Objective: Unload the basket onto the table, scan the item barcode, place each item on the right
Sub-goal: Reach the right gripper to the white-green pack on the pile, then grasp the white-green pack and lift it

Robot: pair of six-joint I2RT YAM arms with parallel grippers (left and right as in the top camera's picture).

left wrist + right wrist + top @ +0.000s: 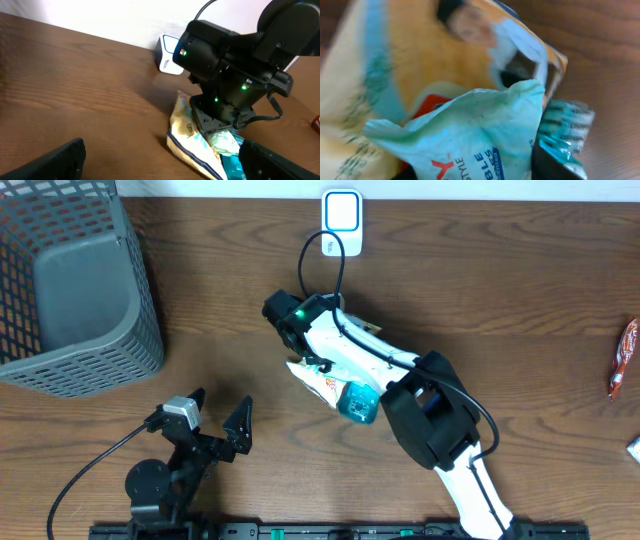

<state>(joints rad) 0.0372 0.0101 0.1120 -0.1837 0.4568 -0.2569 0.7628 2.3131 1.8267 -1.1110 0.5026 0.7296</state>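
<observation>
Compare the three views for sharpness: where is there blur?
Overhead view: evenly lit and sharp, the mesh of the grey basket crisp. Left wrist view: the snack bag is fairly clear, but the fingers of the left hand are dark, soft shapes in the bottom corners. Right wrist view: the snack bag fills the frame, so close that it smears, its print only partly legible.

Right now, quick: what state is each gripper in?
Left gripper: open, holding nothing.
Right gripper: closed on the crinkly yellow-and-teal plastic snack bag.
</observation>
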